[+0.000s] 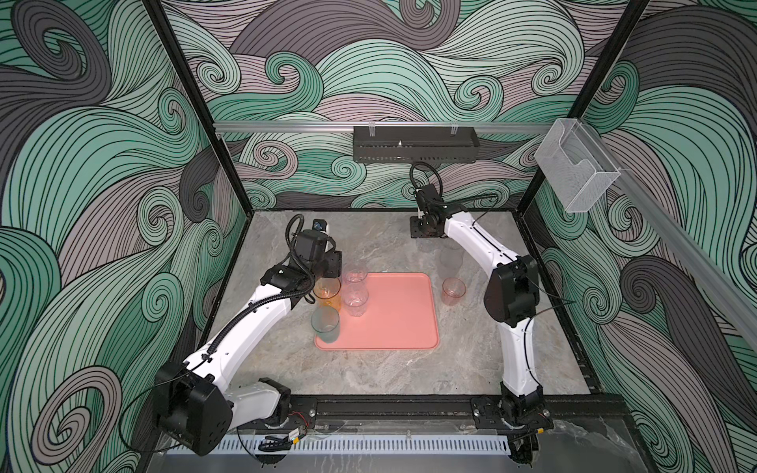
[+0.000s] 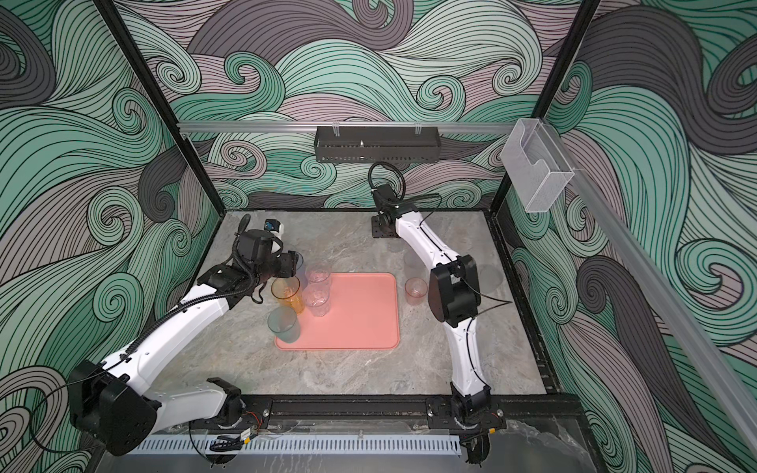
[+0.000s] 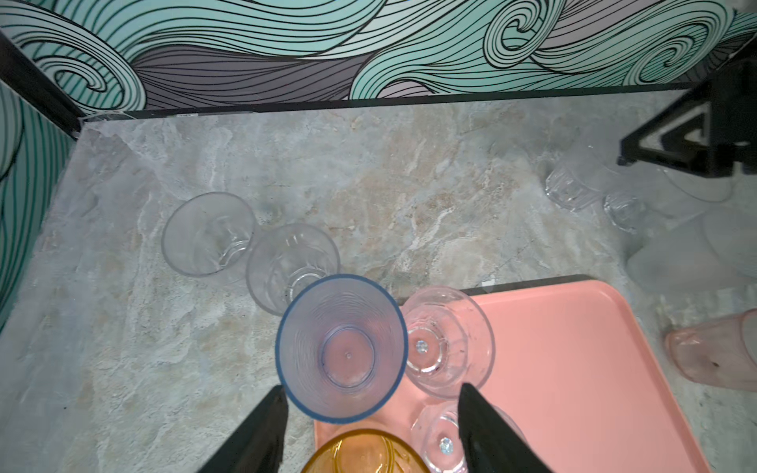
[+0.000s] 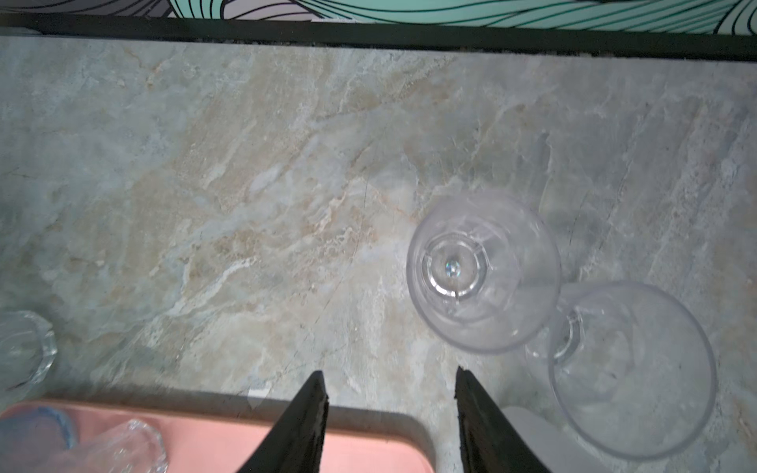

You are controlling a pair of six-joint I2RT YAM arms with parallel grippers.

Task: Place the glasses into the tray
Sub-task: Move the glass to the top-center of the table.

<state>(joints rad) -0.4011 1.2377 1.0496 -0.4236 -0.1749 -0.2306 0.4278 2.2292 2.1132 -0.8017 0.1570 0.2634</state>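
Observation:
The salmon-pink tray [image 1: 401, 323] lies mid-table. On its left side stand an orange tumbler [image 1: 327, 293], a teal tumbler [image 1: 325, 323] and two clear goblets [image 1: 355, 272] [image 1: 355, 301]. In the left wrist view a blue-rimmed tumbler [image 3: 342, 348] stands upright on the tray's far left corner. My left gripper [image 3: 372, 391] is open, its tips either side of the tumbler's near rim. My right gripper [image 4: 390, 374] is open and empty above the tray's far right corner [image 4: 401, 442]. Two clear goblets [image 4: 483, 270] [image 4: 631, 381] stand on the table just past it.
Right of the tray a pink glass [image 1: 453, 290] stands on the table. Two clear tumblers [image 3: 209, 235] [image 3: 293, 266] stand on the table behind the tray's left corner. Short clear glasses [image 3: 573, 188] sit near the back. Patterned walls enclose the marble table [image 1: 368, 376].

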